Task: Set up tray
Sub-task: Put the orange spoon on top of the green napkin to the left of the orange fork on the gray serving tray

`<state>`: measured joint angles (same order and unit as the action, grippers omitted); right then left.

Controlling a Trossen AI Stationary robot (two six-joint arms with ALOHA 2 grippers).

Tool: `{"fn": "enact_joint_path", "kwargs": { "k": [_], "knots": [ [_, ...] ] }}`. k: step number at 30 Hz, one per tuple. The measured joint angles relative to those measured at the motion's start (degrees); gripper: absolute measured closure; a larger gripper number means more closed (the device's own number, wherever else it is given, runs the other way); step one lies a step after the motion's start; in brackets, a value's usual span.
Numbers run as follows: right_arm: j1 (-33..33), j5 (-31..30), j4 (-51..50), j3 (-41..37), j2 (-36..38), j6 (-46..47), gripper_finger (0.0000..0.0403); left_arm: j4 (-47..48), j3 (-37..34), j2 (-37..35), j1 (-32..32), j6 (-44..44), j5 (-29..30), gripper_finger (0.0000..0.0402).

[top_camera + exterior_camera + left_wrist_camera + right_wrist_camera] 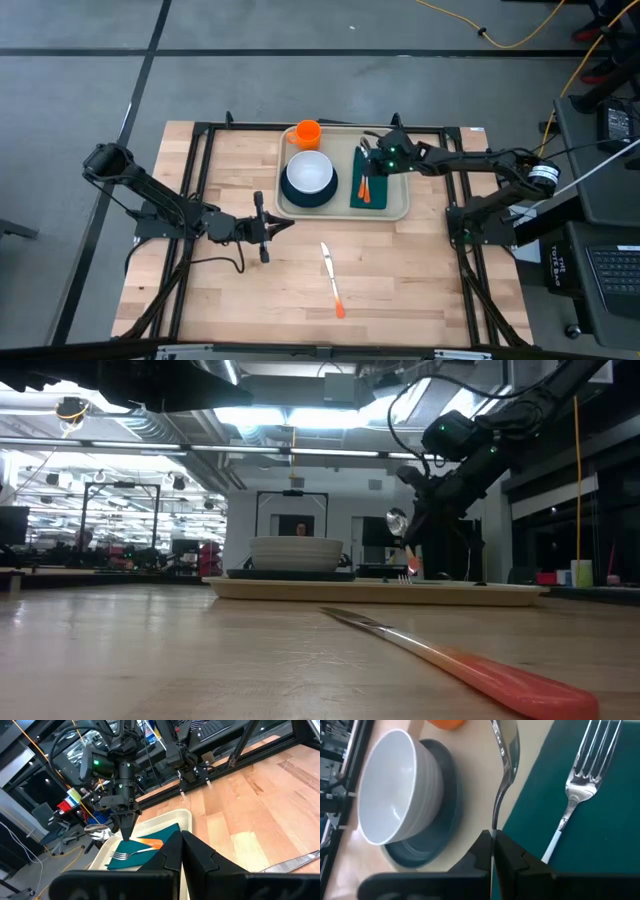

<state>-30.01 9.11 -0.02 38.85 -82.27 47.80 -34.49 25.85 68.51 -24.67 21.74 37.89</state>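
Butcher-block table (pixel 420 280): tray (pixel 400 212) at far centre, holding white bowl (pixel 309 171) on teal plate (pixel 300 199), orange cup (pixel 306 133), fork (pixel 577 795) on green napkin (pixel 376 195). Right gripper (pixel 378 158) pinches spoon (pixel 503 770) by neck above napkin. Risk: thin hold lets spoon swing, landing off napkin or striking fork. Left gripper (pixel 268 228) closed, empty, near knife (pixel 331 278).

Robotics lab, wooden workbench (pixel 400 270), concrete floor (pixel 80 90), cables, fluorescent ceiling lights (pixel 250 415)
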Motion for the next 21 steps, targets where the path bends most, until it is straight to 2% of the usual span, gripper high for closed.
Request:
{"fn": "enact_joint_path", "kwargs": {
  "k": [11, 21],
  "knots": [
    [-3.73, 7.18, 1.75, -0.02, -5.63, 1.55, 0.0394, 0.01, 0.00, 0.00, 0.01, 0.00, -0.16, 0.0397],
    [-6.65, 10.48, 0.24, 1.02, -6.34, 3.25, 0.0394, -0.03, 0.00, 0.00, 0.00, 0.00, -0.22, 0.0397]
  ]
}}
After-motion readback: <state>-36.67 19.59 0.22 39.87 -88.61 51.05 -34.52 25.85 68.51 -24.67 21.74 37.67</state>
